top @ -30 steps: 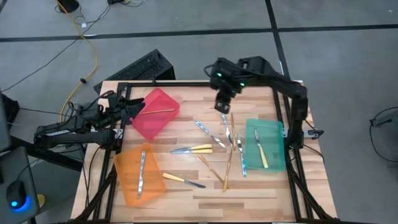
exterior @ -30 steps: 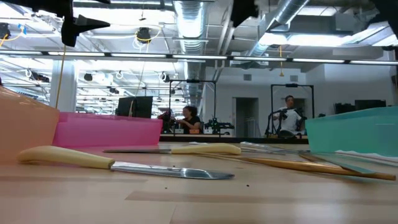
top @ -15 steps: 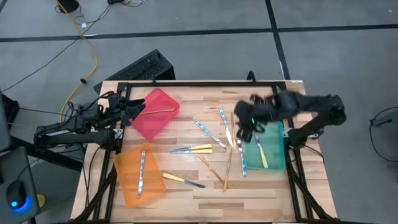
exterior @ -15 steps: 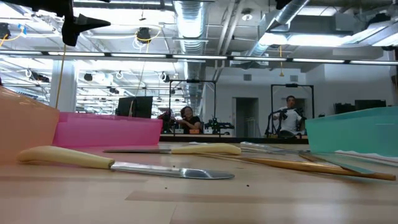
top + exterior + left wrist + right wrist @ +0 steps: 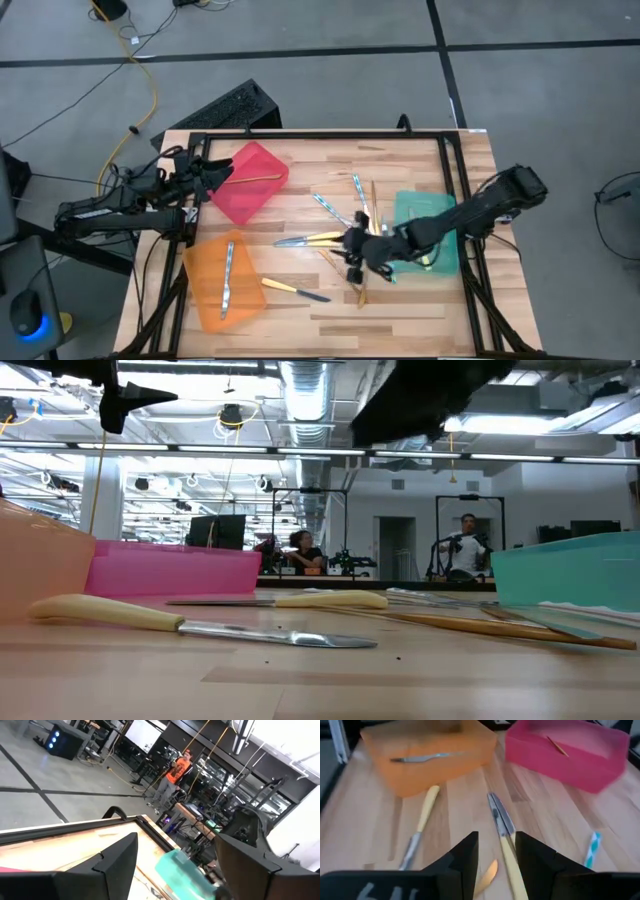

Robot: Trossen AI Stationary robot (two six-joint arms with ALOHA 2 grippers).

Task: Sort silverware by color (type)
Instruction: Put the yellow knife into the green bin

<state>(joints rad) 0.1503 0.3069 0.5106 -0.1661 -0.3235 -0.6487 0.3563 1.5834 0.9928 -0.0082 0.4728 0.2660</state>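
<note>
The right hand (image 5: 354,256), fingers apart and empty, has swung over the loose silverware (image 5: 310,240).

1. The pale wooden surface (image 5: 300,310) stands on a grey floor (image 5: 300,70) crossed by dark lines.
2. A yellow cable (image 5: 152,90) trails across that floor.
3. Beyond the surface, an open hall with exposed ceiling ducts (image 5: 310,395) and strip lights.
4. Two people (image 5: 300,550) sit or stand far back among dark frames.
</note>
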